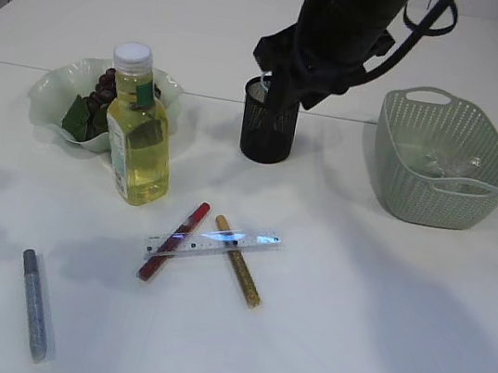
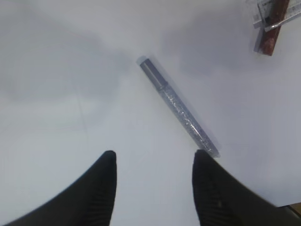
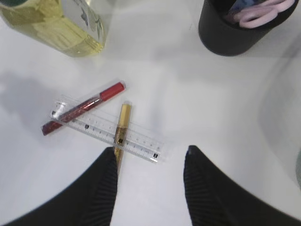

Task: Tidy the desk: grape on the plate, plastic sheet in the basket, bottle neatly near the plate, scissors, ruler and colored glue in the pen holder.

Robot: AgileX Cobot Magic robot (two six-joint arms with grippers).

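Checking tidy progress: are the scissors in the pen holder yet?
In: pink scissors handles poke from the black pen holder.

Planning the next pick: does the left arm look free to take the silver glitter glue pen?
Probably yes: the silver glitter glue pen lies alone on bare table just ahead of the left gripper, jaws open.

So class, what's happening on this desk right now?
A two-armed robot is tidying up. The grapes sit on the plate, the bottle beside it, pink scissors in the pen holder. The ruler and three glue pens still lie on the table. Both grippers, left gripper and right gripper, are open and empty.
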